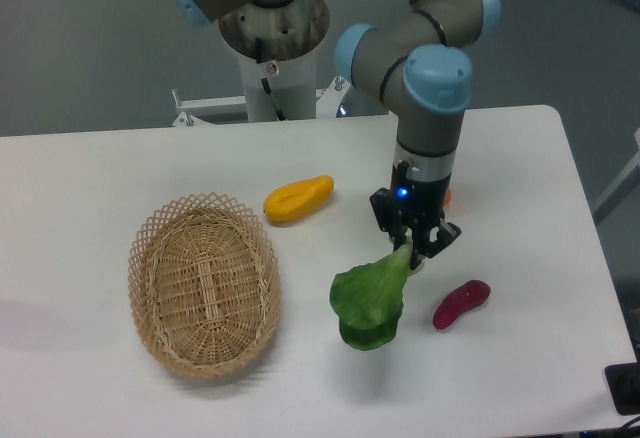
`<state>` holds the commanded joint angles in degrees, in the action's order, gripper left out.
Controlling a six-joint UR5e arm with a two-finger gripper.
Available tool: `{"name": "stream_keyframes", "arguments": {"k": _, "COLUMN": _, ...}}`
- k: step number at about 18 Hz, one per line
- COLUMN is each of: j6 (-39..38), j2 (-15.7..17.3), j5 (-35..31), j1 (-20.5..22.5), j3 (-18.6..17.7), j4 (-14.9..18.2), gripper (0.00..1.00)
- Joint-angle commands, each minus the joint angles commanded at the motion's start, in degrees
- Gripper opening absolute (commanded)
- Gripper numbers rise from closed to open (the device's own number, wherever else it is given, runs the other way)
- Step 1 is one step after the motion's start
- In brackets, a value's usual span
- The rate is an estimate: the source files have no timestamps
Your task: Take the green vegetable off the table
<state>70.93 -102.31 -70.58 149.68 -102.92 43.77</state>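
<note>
Green vegetable (pixel 369 304), a bok-choy-like toy with a dark green leafy head and a pale stem, is held at the tip of its stem by the gripper (pixel 412 251), whose two fingers are closed on that pale end. The leafy head hangs down and to the left of the gripper, over the white table (pixel 90 178); whether the lowest edge of the leaf is touching the tabletop or just clear of it cannot be told from this view. The vegetable is found between the wicker basket (pixel 204 283) on its left and the purple eggplant-like piece (pixel 461 303) on its right, apart from both. The oval basket is seen lying flat on the table with nothing in it, its woven bottom fully visible. A yellow oblong fruit (pixel 298 199) is seen lying on the table above and to the right of the basket, well apart from the vegetable. A small sliver of an orange object (pixel 448 196) is visible behind the wrist of the robot arm (pixel 430 88), mostly hidden by it. The arm is seen reaching down from the upper middle, its wrist pointed downward and a blue light showing just above the gripper.
</note>
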Motion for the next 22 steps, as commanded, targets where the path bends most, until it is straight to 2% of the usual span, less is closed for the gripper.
{"name": "stream_keyframes", "arguments": {"k": 3, "j6": -0.2, "j2": 1.1, "j5": 0.3, "j1": 0.6, "j3": -0.7, "j4": 0.1, "gripper": 0.3}}
{"name": "stream_keyframes", "arguments": {"k": 22, "j6": -0.4, "j2": 1.1, "j5": 0.3, "j1": 0.7, "j3": 0.3, "j4": 0.1, "gripper": 0.31}}
